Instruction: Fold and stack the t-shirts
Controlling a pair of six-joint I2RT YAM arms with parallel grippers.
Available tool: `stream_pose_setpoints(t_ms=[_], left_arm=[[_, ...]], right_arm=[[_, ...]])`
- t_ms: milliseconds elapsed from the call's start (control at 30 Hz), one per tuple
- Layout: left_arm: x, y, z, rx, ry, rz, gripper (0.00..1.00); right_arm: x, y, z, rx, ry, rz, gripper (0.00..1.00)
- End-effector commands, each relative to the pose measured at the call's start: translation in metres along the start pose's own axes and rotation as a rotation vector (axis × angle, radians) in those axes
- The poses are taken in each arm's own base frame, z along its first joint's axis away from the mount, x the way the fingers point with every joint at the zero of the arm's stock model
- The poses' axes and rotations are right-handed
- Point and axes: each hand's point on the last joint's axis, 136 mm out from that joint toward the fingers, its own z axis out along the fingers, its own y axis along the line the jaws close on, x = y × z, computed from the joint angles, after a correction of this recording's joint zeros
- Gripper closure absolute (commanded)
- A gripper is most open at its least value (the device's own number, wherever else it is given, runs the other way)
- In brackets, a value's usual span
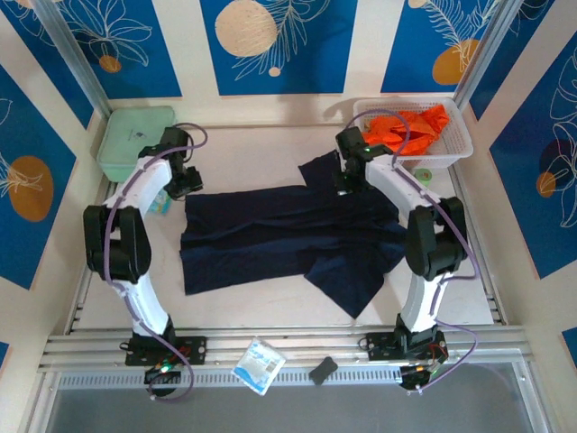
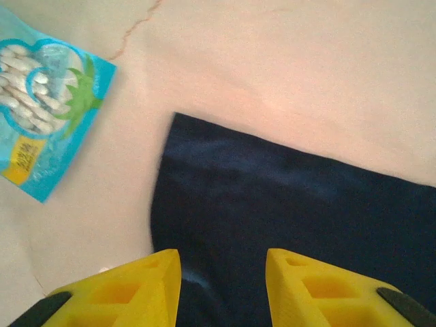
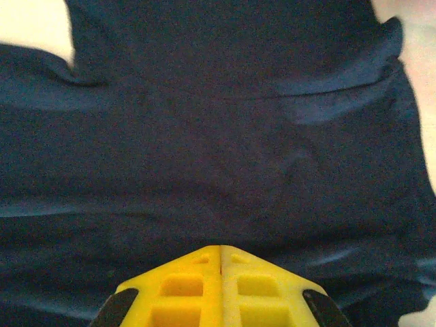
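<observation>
from above, the navy t-shirt (image 1: 270, 239) lies spread and rumpled across the middle of the table (image 1: 252, 153), one sleeve reaching toward the far side and another toward the near right. the orange t-shirt (image 1: 410, 126) sits bunched in a white basket (image 1: 455, 149) at the far right corner. the left gripper (image 1: 185, 185) hangs at the shirt's far left corner and the right gripper (image 1: 347, 183) near the far sleeve. the left wrist view adds the detail: its yellow fingers (image 2: 129, 289) stand apart with a moderate gap, dark cloth showing between them, the shirt's corner just ahead and a blue packet (image 2: 44, 102) lying on bare table beside it. the right wrist view shows its own fingers (image 3: 191, 286) pressed flush together against creased navy fabric; whether any cloth is pinched between them i cannot tell.
</observation>
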Motion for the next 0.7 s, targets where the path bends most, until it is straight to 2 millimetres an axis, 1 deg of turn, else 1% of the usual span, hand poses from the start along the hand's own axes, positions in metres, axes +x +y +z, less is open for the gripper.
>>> stream_pose_setpoints(t_ms=[0, 133, 267, 367, 500, 667], left_arm=[[0.011, 0.01, 0.031, 0.013, 0.12, 0.033, 0.63], [0.008, 0.012, 0.05, 0.055, 0.157, 0.035, 0.63], [0.003, 0.017, 0.06, 0.043, 0.157, 0.043, 0.62], [-0.004, 0.019, 0.064, 0.035, 0.141, 0.064, 0.59], [-0.011, 0.023, 0.07, 0.016, 0.127, 0.095, 0.58], [-0.013, 0.024, 0.08, 0.005, 0.142, 0.118, 0.58]], right_arm=[[0.022, 0.006, -0.013, -0.044, 0.049, 0.037, 1.0], [0.031, 0.006, -0.024, -0.058, 0.045, 0.058, 1.0], [0.039, 0.007, -0.027, -0.067, 0.049, 0.068, 1.0], [0.043, 0.008, -0.027, -0.069, 0.056, 0.067, 1.0], [0.047, 0.01, -0.024, -0.068, 0.065, 0.065, 1.0], [0.05, 0.012, -0.02, -0.065, 0.075, 0.06, 1.0]])
